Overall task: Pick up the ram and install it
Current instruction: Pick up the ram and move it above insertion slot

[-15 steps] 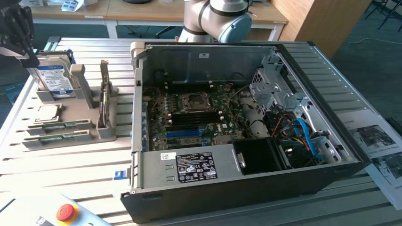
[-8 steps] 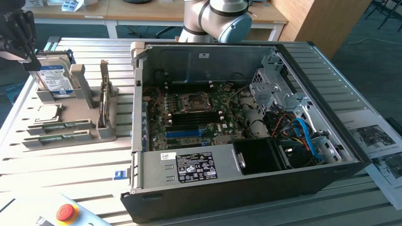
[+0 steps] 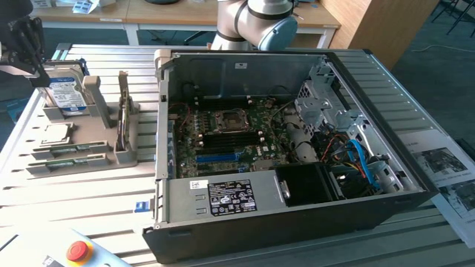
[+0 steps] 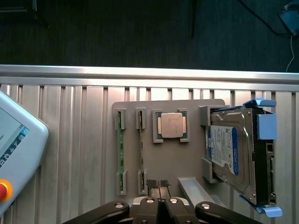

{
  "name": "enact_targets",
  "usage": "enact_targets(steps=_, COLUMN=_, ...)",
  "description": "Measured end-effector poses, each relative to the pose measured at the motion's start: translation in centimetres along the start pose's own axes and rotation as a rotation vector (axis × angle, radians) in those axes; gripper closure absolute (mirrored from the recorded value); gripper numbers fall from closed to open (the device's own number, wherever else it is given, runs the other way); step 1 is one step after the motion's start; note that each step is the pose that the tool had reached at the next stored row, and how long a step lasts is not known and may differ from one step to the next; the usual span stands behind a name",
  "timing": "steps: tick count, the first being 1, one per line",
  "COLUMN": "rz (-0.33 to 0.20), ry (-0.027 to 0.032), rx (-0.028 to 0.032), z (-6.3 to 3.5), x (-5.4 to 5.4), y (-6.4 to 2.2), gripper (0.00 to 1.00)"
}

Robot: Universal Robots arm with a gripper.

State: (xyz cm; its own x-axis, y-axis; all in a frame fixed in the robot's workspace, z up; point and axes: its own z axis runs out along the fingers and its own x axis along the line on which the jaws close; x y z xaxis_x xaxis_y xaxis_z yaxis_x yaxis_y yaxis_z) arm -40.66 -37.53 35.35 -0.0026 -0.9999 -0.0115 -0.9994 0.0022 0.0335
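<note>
While hovering over tray (image 4: 187, 161) edge at ram's end: pincer (image 4: 157, 183) clenched, grasping nothing, tips well above ram (image 4: 140, 154). Ram not yet picked: standing on long edge, clipped at both ends in tray slot, probably so faces stay free for pinch from above. Second stick (image 4: 120, 154) parallel, at tray's outer edge. CPU (image 4: 171, 125) flat in mid-tray pocket; hard drive (image 4: 229, 149) upright at opposite edge. Open computer case (image 3: 297, 228) well apart on table (image 3: 97, 194), motherboard facing up, likely for top-down insertion.

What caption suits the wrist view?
Shut gripper over the parts tray: two RAM sticks, CPU, hard drive.
</note>
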Motion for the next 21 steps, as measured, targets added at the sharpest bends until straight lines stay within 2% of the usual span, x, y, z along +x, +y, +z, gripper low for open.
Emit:
enact_targets(steps=11, rz=0.0, ry=0.0004, rx=0.0008, z=1.31, x=0.0, y=-0.04, gripper=0.89)
enact_targets(steps=21, rz=0.0, ry=0.0005, rx=0.0009, z=1.38, x=0.0, y=-0.04, gripper=0.89)
